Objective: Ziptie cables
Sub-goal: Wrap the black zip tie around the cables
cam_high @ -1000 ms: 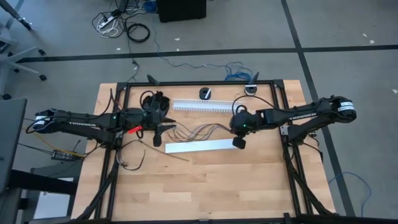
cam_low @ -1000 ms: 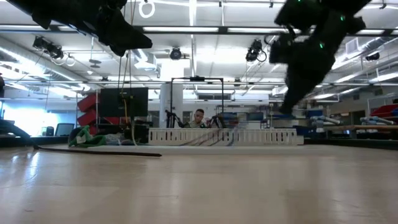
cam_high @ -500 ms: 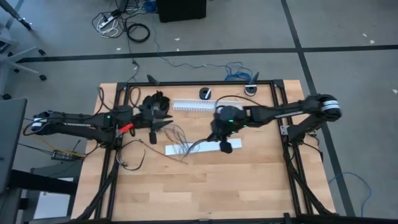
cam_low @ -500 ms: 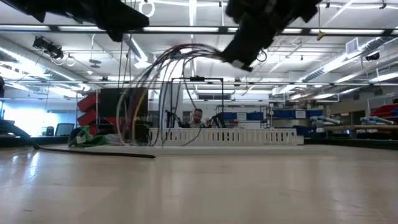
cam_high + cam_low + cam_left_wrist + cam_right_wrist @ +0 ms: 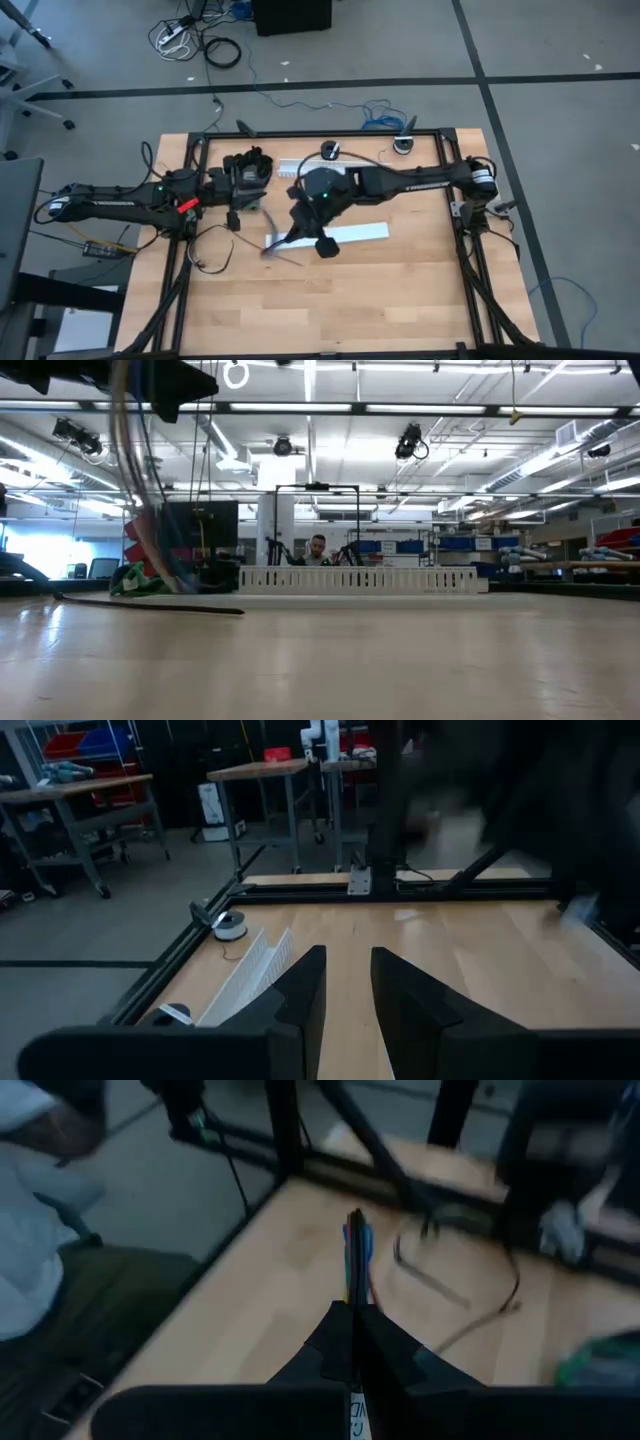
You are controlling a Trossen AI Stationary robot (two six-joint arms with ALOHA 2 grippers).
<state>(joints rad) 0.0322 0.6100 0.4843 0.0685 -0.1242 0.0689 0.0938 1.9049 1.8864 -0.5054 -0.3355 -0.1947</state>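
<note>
The cables (image 5: 356, 1245), a thin bunch of dark and coloured wires, stick out past the tips of my right gripper (image 5: 354, 1320), which is shut on them. In the high view my right gripper (image 5: 300, 225) hovers over the table's middle left, and the wires (image 5: 278, 243) trail off it. In the low view the wires (image 5: 135, 480) drop from the picture's top down to the table beside a green module (image 5: 140, 580). My left gripper (image 5: 348, 982) hangs level at the left (image 5: 255, 197), open a little, with nothing between its fingers. My right gripper pinches the bunch of wires (image 5: 354, 1285) between its two shut fingers; a short length sticks out beyond the tips. The fingers slant downward toward the table's left. The held part is lifted clear, and the rest hangs slack down to the table.
A white slotted duct (image 5: 248, 972) lies along the far side, and a flat white strip (image 5: 358, 233) lies mid-table. A thin dark strip (image 5: 150, 605) rests on the wood at the left. A black frame (image 5: 440, 135) rims the table. A person sits beyond the near edge.
My right gripper, still shut, has swept up and toward the table's left edge, turning as it went. It has carried its end of the wires along. They have risen off the table, arched, and now hang bunched at the left. My left gripper has drawn back left and risen slightly.
</note>
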